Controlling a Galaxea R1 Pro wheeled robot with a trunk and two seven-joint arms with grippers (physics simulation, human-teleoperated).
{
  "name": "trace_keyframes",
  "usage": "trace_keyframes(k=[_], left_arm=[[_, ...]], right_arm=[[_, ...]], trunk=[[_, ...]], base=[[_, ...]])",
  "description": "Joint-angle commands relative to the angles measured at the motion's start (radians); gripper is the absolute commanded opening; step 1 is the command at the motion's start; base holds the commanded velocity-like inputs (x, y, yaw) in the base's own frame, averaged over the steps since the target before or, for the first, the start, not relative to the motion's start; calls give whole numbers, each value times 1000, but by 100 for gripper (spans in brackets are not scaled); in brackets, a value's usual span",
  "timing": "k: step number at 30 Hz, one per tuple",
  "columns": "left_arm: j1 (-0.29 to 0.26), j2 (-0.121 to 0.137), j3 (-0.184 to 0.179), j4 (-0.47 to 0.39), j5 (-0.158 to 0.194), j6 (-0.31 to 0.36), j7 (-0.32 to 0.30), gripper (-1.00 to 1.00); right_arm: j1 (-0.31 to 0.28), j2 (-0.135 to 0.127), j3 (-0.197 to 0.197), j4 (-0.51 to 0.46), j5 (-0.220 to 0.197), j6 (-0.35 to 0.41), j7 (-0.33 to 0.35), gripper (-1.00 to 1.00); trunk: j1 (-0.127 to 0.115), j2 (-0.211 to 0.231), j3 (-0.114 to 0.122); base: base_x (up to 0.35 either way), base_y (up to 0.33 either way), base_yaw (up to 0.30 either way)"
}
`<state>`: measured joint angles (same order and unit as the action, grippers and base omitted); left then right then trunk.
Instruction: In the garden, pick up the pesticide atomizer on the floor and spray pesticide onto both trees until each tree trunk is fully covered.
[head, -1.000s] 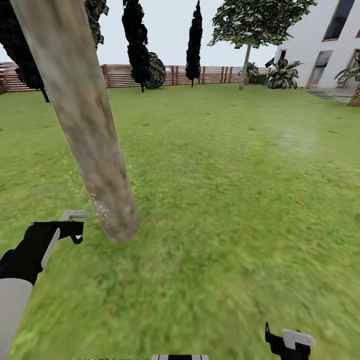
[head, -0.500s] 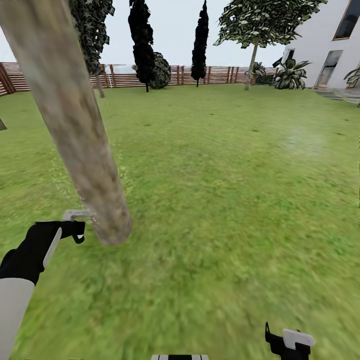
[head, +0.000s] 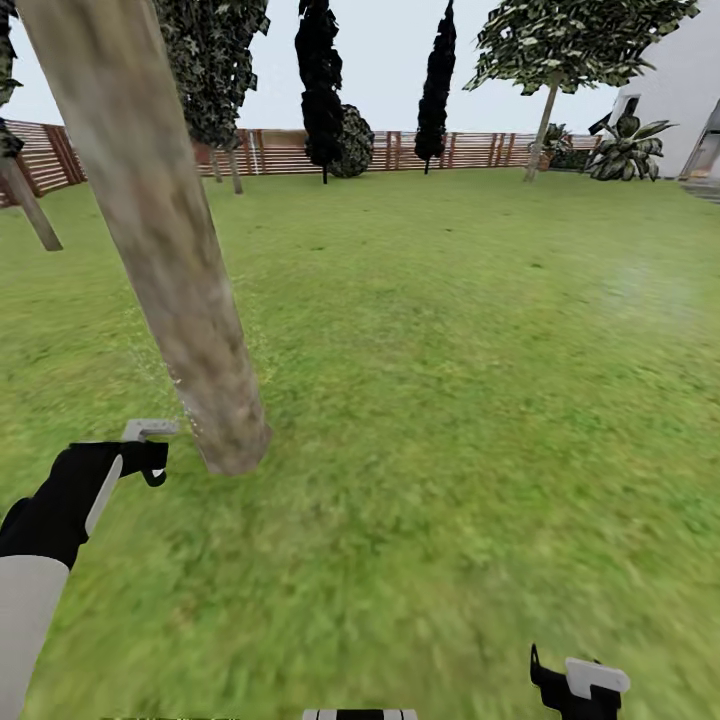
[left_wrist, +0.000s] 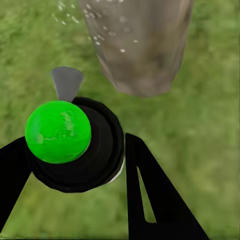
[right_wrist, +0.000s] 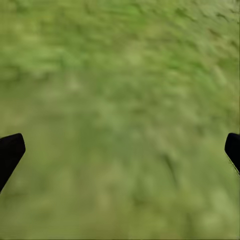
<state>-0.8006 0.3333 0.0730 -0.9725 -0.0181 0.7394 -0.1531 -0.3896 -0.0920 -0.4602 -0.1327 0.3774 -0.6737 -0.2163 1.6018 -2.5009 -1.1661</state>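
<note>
While apparently level, left pincer (head: 150, 452) trunkward (head: 170, 240).

Green lawn (head: 450, 350) to a slatted brown fence (head: 470, 150); white house wall (head: 670, 110) at right; pale sky (head: 390, 60).

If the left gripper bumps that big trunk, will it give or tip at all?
Probably not. The tree trunk is far wider than the left gripper and meets the lawn directly, so it looks rooted and stiff. Its smooth, rounded surface might make the held atomizer glance off.
</note>
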Motion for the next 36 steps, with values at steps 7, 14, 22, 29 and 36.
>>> trace_keyframes(k=[7,14,22,29,36], left_arm=[[2,0,3,1,-2,-1,10,-100],[1,0,6,2,-2,-2,11,-100],[1,1,7,7,0,-2,59,-100],[3,0,5,3,7,0,66,-100],[3,1,6,2,5,0,66,-100]], right_arm=[[0,0,0,0,0,0,0,100],[0,0,0,0,0,0,0,100],[0,0,0,-1,0,0,0,100],[0,0,0,-1,1,-1,0,100],[0,0,0,-1,2,-1,0,100]], trunk=[[0,0,0],[0,0,0],[0,0,0],[0,0,0],[0,0,0]], base=[[89,-274,177],[92,-273,94],[92,-273,274],[127,-265,113],[156,-240,1]])
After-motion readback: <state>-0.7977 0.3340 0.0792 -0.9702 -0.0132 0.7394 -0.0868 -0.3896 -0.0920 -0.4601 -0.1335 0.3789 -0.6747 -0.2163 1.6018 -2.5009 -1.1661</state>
